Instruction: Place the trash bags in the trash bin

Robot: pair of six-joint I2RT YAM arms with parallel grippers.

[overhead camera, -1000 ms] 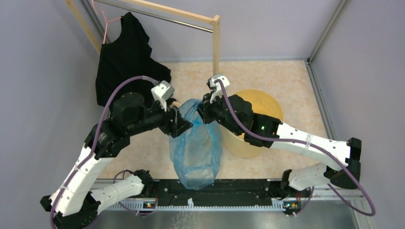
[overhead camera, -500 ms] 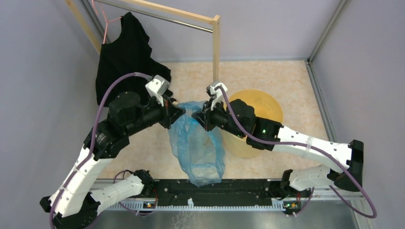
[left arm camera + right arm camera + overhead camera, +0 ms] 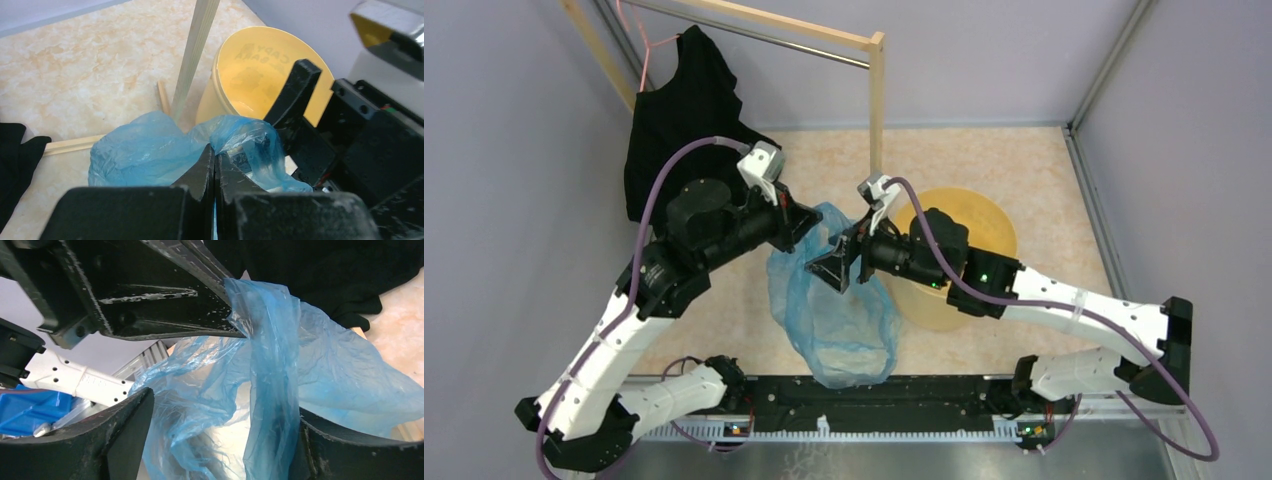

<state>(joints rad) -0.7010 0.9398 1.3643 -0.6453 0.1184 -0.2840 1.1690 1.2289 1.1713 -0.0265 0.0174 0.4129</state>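
Top external view: a light wooden clothes rack (image 3: pixel 876 90) carrying a hanging black garment (image 3: pixel 684 120) fills the upper left of the frame. At centre hangs the translucent blue plastic trash bag (image 3: pixel 834 320), just left of the round pale yellow-orange plastic trash bin (image 3: pixel 924 305) and outside it. The left gripper (image 3: pixel 809 225) is clamped tight on the bag's upper edge. The right gripper (image 3: pixel 836 268) has its jaws spread wide around the film, seemingly without pinching it

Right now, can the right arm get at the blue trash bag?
Probably yes: the right gripper is open, with the blue trash bag hanging between its fingers. The left gripper pinches the bag nearby.
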